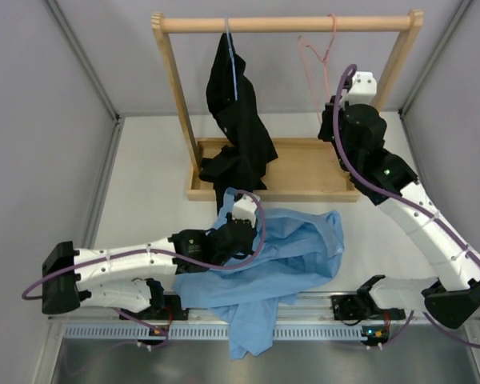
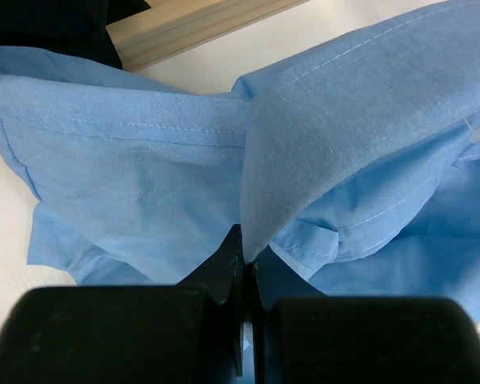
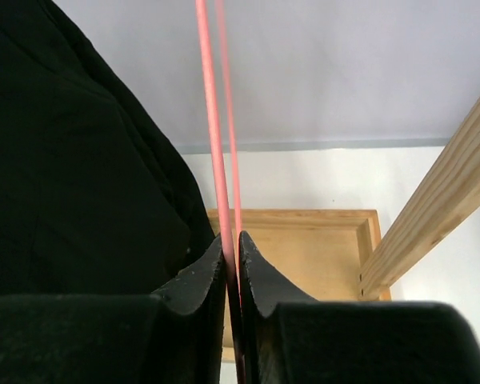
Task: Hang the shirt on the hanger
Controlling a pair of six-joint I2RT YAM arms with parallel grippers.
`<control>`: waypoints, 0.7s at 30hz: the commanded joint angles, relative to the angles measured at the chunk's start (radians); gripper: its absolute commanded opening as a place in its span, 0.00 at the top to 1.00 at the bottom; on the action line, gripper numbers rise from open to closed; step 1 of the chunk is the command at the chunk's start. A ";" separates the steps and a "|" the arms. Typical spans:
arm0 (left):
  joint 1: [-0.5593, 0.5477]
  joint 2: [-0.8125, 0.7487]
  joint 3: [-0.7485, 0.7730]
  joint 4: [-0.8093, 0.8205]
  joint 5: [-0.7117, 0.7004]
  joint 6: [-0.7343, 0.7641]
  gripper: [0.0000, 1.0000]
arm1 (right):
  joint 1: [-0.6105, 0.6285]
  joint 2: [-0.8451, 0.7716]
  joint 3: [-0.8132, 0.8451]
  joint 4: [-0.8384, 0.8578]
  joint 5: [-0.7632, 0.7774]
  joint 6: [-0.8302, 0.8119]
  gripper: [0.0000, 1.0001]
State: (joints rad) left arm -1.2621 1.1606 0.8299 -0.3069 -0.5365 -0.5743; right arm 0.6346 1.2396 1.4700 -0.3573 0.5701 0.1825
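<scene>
Left pincer (image 2: 246, 258): closed on a fold of the shirt (image 2: 144, 184), with the fabric rising straight up from the fingertips. The rest of the cloth is heaped on the tabletop (image 1: 144, 176) below and to its right, one tail over the near edge.
Right pincer (image 3: 232, 250): clamped on the hanger (image 3: 211, 120), pink wires running up from between the jaws. The black garment (image 3: 80, 176) is just left of it, the rack post (image 3: 432, 224) to its right
</scene>
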 commanded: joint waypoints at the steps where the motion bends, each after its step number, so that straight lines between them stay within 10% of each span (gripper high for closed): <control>1: 0.001 0.004 0.005 0.049 0.007 -0.007 1.00 | -0.068 -0.042 -0.020 0.070 -0.156 -0.029 0.92; 21: 0.001 0.002 0.014 0.049 -0.022 -0.029 1.00 | -0.127 -0.112 -0.011 0.146 -0.306 -0.215 1.00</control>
State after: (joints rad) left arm -1.2621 1.1725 0.8299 -0.3069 -0.5392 -0.5831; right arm 0.5270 1.1351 1.4044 -0.2947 0.3042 -0.0006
